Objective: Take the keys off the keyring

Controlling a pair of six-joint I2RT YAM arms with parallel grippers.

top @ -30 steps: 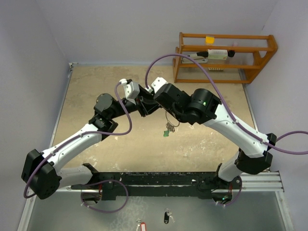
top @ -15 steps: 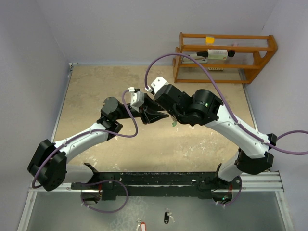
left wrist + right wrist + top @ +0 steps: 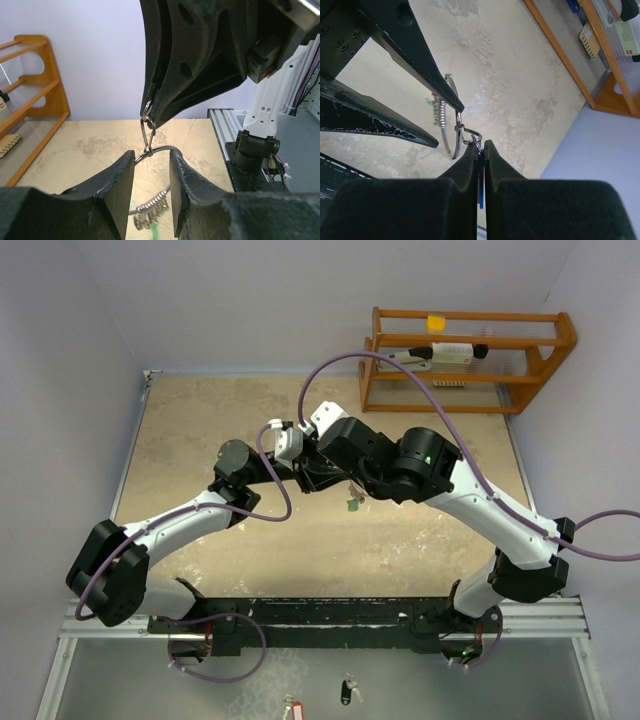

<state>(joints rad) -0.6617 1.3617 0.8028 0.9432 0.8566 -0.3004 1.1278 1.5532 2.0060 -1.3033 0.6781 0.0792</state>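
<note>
Left pincer (image 3: 151, 153) advanced toward keyring (image 3: 148, 148).

Robot lab test cell.
Plain lavender walls (image 3: 60, 390) box a scuffed beige tabletop (image 3: 200, 430); two arms (image 3: 180, 530) bolted to aluminium rail (image 3: 560, 618), purple cabling (image 3: 365, 353), wooden rack (image 3: 465, 360) in corner.

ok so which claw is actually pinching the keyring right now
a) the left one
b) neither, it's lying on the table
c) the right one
c: the right claw is shut on the keyring's small top link and holds it above the table, while the left claw has its fingers apart on either side of the big ring.
</note>
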